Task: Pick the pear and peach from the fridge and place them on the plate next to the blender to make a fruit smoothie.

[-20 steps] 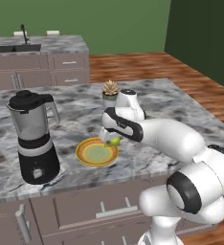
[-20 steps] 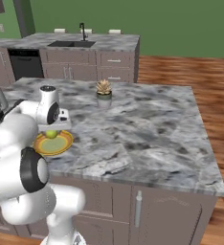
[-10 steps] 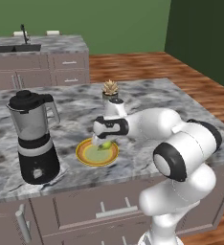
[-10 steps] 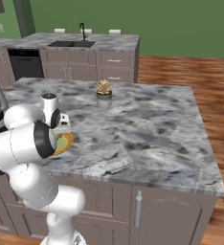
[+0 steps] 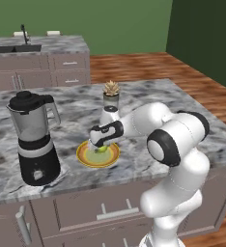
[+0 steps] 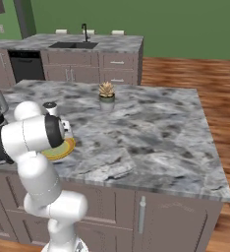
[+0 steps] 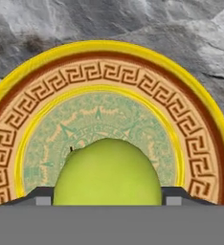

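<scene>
You see the gripper low over the plate, its fingers pinching the pear above the plate's centre. The plate sits just right of the blender on the counter.

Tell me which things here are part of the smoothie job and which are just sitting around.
Part of the job:
- pear, held in the hand over the plate
- plate, on the counter next to the blender
- blender

Just sitting around:
- potted plant
- sink on the far counter
- black dishwasher
</scene>
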